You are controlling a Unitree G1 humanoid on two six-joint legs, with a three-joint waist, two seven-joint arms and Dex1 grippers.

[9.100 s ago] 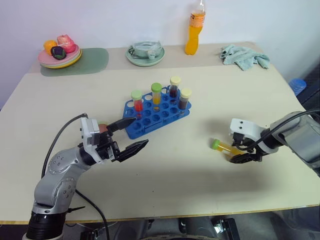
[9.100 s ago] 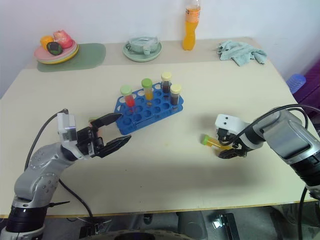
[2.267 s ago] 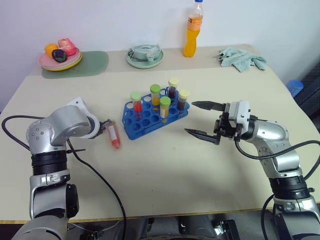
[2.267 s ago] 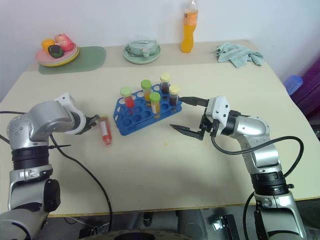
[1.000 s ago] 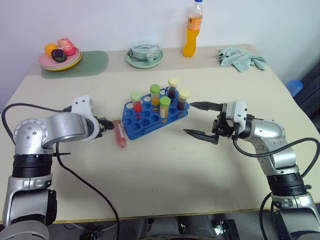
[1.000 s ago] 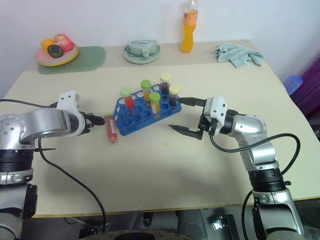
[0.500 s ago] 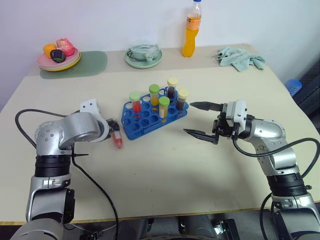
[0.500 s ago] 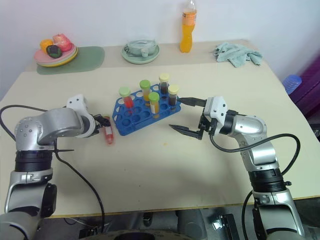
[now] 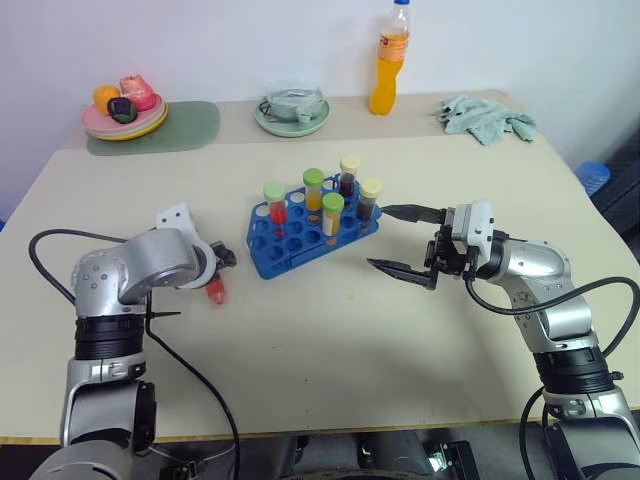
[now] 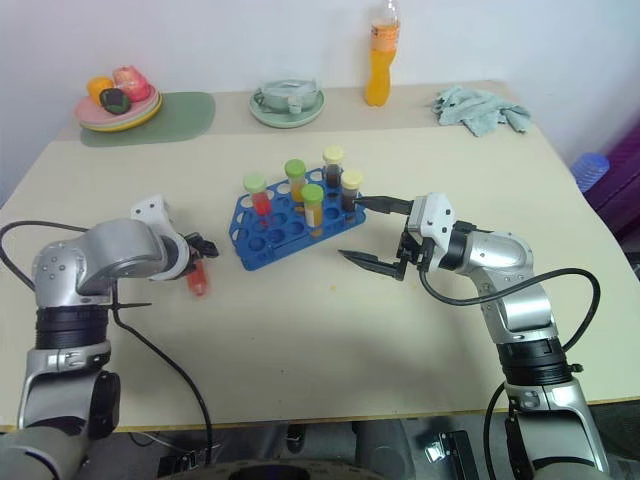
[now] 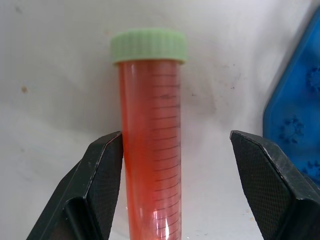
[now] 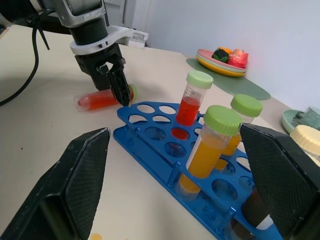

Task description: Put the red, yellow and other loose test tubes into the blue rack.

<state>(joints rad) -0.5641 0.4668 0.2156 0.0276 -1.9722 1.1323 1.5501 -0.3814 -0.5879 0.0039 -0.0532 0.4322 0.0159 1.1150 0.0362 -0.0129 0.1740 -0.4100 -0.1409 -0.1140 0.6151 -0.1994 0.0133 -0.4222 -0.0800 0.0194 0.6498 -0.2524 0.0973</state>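
Here left gripper (image 11: 170,190) straddles the red tube (image 11: 152,145) lying on worktop (image 9: 330,350), unclenched, one finger (image 11: 97,185) touching; closing off-centre could roll it. Right gripper (image 9: 400,241) agape, empty.

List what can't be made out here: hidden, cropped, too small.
- Red tube: lower end cut off by the left wrist view's edge; in the head views the left gripper covers part of it.
- Blue rack: near end cropped in the right wrist view.
- Fruit plate: items too small to identify.
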